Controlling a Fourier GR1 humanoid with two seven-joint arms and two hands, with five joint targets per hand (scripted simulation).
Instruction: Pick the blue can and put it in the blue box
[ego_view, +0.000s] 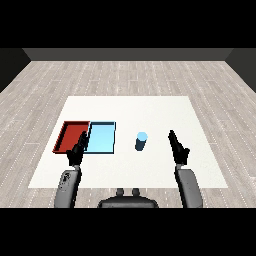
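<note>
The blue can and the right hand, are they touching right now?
Apart. The head view shows bare white table between the blue can and the right hand, whose fingers are straight and point away from the robot, to the can's right.

Blue can (141, 141) upright, right of light blue tray (102, 138)

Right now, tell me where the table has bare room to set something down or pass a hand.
Bare table runs along the far edge behind the red tray, the light blue tray and the blue can. More lies between the can and the right hand. The left side is crowded: the trays sit side by side with the left hand at their near edge.
</note>
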